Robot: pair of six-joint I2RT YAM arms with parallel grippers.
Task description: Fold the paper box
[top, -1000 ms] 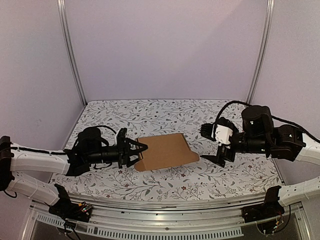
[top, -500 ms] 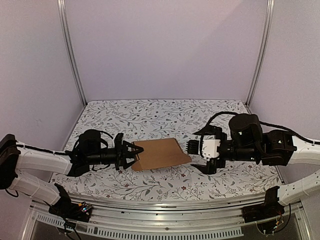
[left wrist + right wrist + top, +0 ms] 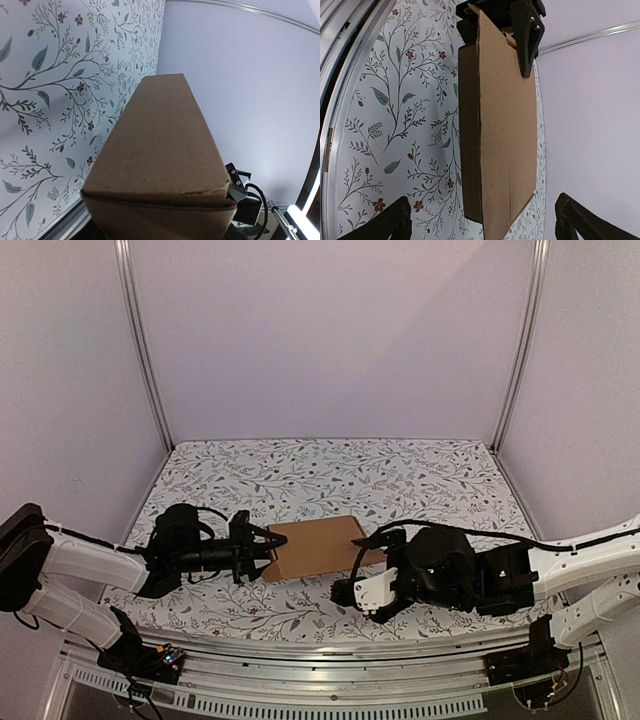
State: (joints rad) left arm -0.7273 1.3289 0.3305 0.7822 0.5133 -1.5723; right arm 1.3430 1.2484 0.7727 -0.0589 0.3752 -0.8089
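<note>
- Looks well along, judging by the paper box (image 3: 320, 546): raised into a box with depth, side walls standing and no tab tucked anywhere in sight.
- Leaves only the closing to do, at a guess: folding in the flaps, locking the tabs.
- Sits a little toward 6 o'clock from the middle of the floral table (image 3: 420, 475) in the overhead view, between the two arms. Cannot tell whether resting on the cloth or lifted just clear of it.
- Is clamped at its 9 o'clock end by the left gripper (image 3: 268, 552), jaws part-way closed on the cardboard, with one black finger over the top face in the right wrist view.
- Meets the right gripper (image 3: 350, 568) at its 3 o'clock end, low by the near corner: jaws spread wide, holding nothing, the free end reaching between the spread fingers with no contact visible.
- Runs lengthwise close to the 9-to-3 line overhead, the 3 o'clock end tipped a touch toward 2, broad face up.
- Points its free end at the right gripper and its held end back at the left arm.
- Appears in the right wrist view as a tall strip from 12 to 6 o'clock, held end at 12.
</note>
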